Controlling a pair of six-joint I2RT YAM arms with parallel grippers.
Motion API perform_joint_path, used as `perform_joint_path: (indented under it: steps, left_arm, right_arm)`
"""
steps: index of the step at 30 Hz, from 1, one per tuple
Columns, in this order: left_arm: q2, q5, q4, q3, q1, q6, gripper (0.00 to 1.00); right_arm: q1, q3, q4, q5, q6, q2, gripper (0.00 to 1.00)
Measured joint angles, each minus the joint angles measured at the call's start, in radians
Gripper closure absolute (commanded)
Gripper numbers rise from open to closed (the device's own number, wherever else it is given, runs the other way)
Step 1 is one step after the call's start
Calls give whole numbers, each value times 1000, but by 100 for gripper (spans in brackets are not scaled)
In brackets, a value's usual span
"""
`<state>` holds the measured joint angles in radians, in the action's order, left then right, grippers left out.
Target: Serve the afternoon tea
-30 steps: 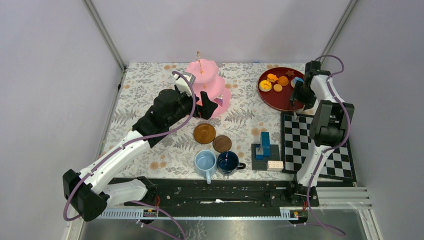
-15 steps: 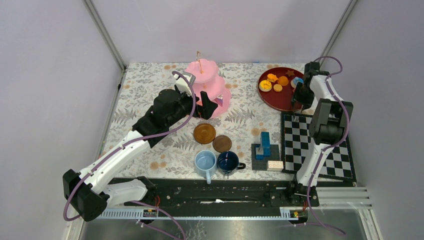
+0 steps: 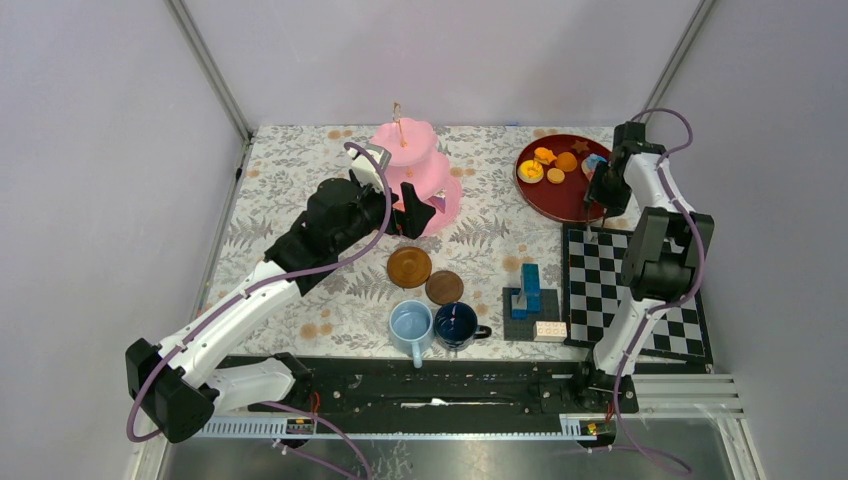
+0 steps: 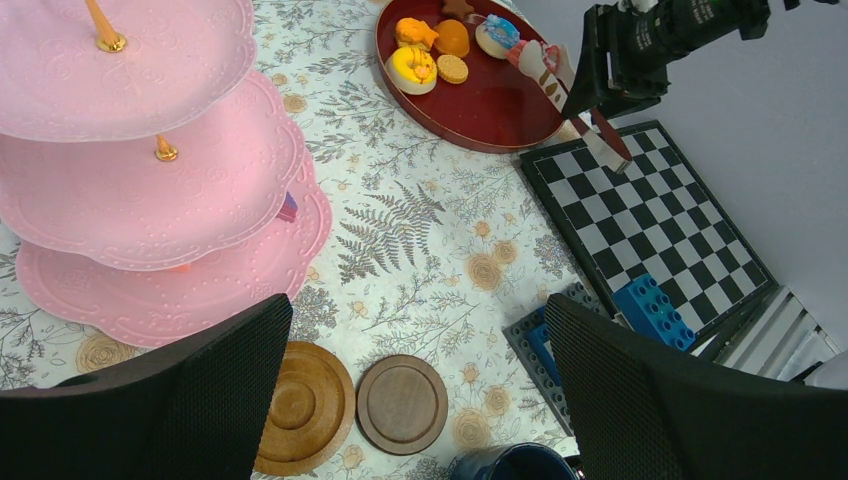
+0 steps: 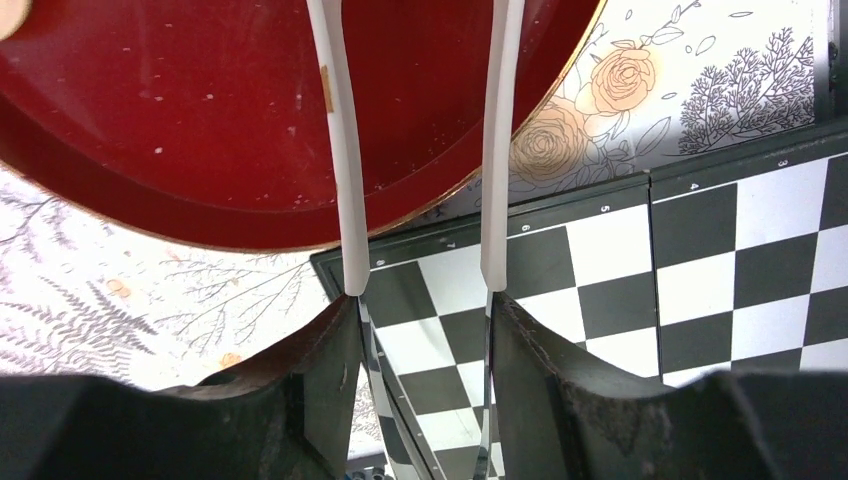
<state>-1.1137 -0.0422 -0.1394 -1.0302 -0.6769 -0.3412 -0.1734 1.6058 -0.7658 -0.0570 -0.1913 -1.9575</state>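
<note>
The pink three-tier stand [image 3: 415,175] [image 4: 150,170] rises at the back centre. My left gripper [image 3: 395,215] [image 4: 418,305] hovers open in front of it, above the two brown saucers [image 3: 409,266] [image 3: 444,287]. Nearer the front sit the light-blue mug [image 3: 411,325] and the dark-blue mug [image 3: 455,324]. Toy pastries [image 3: 531,170] [image 4: 412,68] lie on the red tray [image 3: 555,195] [image 5: 200,150]. At the tray's right edge my right gripper [image 3: 605,190] [image 5: 425,305] is shut on metal tongs [image 5: 345,150]. Their white tips reach a pink-and-white pastry [image 4: 540,62].
A black-and-white chequered board [image 3: 630,290] [image 5: 740,260] lies at the right, just in front of the tray. A blue block stack [image 3: 528,290] stands on a grey plate left of the board. Grey walls close in the table on three sides.
My right gripper has squeezed the tongs narrower and its arm has shifted slightly to the right. The left arm has not moved.
</note>
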Motion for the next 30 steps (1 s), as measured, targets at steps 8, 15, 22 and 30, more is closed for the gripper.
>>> perform_joint_path:
  steps: [8,15,22,30]
  left_arm:
    - [0,0,0,0,0,0,1]
    - [0,0,1,0,0,0,1]
    - [0,0,2,0,4,0,1]
    - [-3,0,2,0,17,0,1]
  right_arm:
    - [6,-29,13,80,-46,111,71]
    - [151,-48,26,107,-83,226,71]
    - [428,-99,38,132,-99,282,71]
    - [682,-169,23,118,-130,265,72]
